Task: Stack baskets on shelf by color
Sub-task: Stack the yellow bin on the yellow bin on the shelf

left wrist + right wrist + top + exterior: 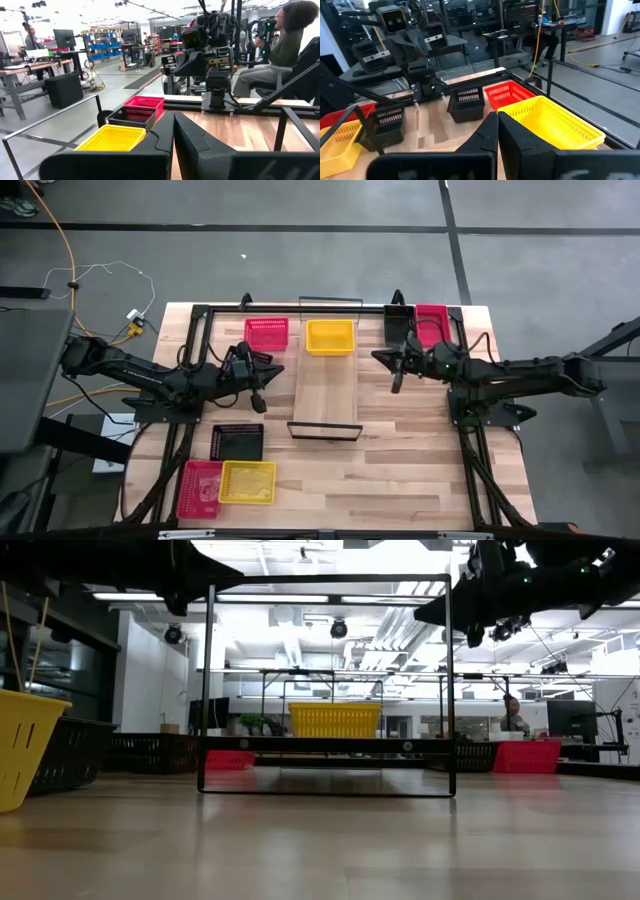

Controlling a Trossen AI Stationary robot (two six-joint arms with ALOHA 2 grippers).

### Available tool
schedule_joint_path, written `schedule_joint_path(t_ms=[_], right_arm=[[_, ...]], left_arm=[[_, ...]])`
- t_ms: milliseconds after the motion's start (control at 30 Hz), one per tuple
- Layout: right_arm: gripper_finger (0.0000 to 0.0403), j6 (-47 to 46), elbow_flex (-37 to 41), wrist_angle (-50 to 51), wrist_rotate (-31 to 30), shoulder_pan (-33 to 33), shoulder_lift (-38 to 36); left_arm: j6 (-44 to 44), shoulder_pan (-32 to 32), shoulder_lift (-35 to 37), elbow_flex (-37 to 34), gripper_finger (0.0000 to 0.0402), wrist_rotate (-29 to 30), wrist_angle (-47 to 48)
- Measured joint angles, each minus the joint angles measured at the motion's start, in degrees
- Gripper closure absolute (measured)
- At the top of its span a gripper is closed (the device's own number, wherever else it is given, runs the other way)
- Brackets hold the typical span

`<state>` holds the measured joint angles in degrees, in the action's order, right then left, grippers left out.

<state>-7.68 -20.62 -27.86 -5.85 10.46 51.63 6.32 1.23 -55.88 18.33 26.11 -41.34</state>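
Robotics lab – workbenches (30,62), monitors (65,37)

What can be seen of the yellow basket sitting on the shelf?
The yellow basket is a shallow rectangular tray of perforated plastic with a plain rim, upright and apparently empty. It rests alone on the far end of the shelf, a pale wooden plank, beside one black wire end frame. Neither end effector touches it; both hover apart, either side of the shelf.

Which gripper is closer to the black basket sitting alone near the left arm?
Left. The left gripper hovers just beyond the black basket; the right gripper is across the shelf.
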Motion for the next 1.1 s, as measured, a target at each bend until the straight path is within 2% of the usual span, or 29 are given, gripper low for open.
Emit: schedule_joint_path(t_ms=[167,300,433,567,667,833,933,1100], right_arm=[[0.0403,0.0,0.0,0.1,0.1,0.0,0.0],[0.0403,0.0,0.0,0.2,0.1,0.0,0.0],[0.0403,0.0,0.0,0.2,0.1,0.0,0.0],[0.0403,0.0,0.0,0.2,0.1,0.0,0.0],[0.0403,0.0,0.0,0.2,0.1,0.0,0.0],[0.0403,0.0,0.0,0.2,0.1,0.0,0.0],[0.0403,0.0,0.0,0.2,0.1,0.0,0.0],[0.0403,-1.4,0.0,0.2,0.1,0.0,0.0]], left_arm=[[1.0,0.0,0.0,0.1,0.0398,-1.2,0.1],[0.5,0.8,0.0,4.0,0.0372,-9.6,6.4],[1.4,5.1,-0.3,12.6,0.032,-11.1,24.4],[1.4,11.5,-2.2,22.1,0.0253,-11.1,43.5],[2.1,17.1,-4.2,28.2,0.0209,-11.9,54.0],[1.9,25.9,-9.1,33.8,0.0169,-11.7,62.1],[3.7,29.7,-12.9,35.1,0.0166,-9.5,62.2],[11.2,33.7,-20.1,36.6,0.0169,-2.6,66.6]])
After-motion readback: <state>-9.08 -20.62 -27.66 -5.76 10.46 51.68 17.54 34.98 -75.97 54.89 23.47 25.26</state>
